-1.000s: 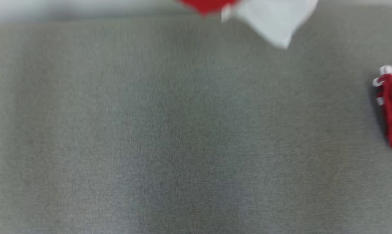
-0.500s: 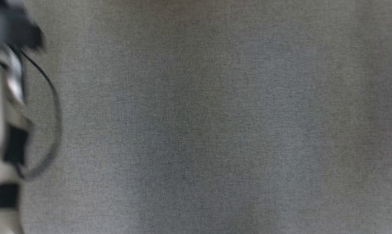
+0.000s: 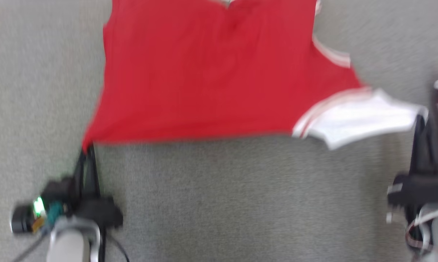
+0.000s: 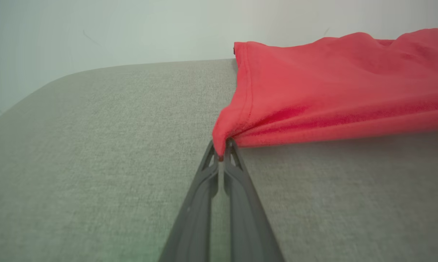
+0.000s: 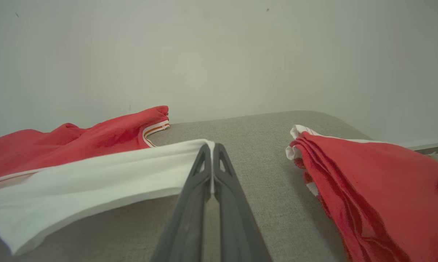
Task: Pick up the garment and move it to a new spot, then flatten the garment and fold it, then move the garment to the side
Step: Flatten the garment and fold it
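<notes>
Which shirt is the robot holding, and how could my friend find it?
Start at the big grey fabric surface. Across it stretches a red shirt with a white sleeve, its red corner pinched by the left hand and its sleeve by the right hand. Unlike the folded red pile at the right edge, it is spread wide open.

Red garment [image 3: 211, 72]: soft, matt knit cloth, with a smooth white sleeve [image 3: 360, 120]. Beneath the garment, the table [image 3: 219, 203]: coarse grey woven fabric, matt. Fingers of the left gripper [image 4: 221, 147] and right gripper [image 5: 212, 149]: dark, smooth, matt, plastic-looking.
</notes>
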Robot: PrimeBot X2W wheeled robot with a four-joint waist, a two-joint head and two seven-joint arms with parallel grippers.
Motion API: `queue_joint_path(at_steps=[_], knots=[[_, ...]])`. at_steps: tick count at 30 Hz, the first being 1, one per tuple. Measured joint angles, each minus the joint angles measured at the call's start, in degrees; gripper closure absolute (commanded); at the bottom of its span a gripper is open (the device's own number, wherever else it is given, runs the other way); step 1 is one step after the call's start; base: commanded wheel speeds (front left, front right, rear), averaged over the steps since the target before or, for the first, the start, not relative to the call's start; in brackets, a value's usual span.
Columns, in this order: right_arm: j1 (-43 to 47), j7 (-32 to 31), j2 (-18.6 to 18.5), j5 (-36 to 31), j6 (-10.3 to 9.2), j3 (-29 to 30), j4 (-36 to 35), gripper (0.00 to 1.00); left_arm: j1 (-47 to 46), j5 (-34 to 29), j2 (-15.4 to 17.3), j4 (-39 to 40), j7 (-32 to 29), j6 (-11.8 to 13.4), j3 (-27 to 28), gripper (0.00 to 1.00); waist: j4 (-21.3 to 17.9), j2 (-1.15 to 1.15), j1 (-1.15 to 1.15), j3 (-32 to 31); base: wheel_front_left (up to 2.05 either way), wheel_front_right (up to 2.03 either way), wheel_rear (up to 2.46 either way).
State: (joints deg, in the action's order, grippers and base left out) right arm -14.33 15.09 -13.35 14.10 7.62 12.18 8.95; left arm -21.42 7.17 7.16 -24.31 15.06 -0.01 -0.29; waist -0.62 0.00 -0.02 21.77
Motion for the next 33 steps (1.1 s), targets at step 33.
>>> queue_joint_path(at_steps=[33], knots=[[27.69, 0.0, 1.01, -5.61, -0.03, -8.21, 12.72, 1.0, 32.17, 2.74, -4.42, -2.6, -0.01, 2.03, 2.53, 1.0, -5.75, -0.01, 0.01, -26.21, 0.0, 0.0, 0.0]])
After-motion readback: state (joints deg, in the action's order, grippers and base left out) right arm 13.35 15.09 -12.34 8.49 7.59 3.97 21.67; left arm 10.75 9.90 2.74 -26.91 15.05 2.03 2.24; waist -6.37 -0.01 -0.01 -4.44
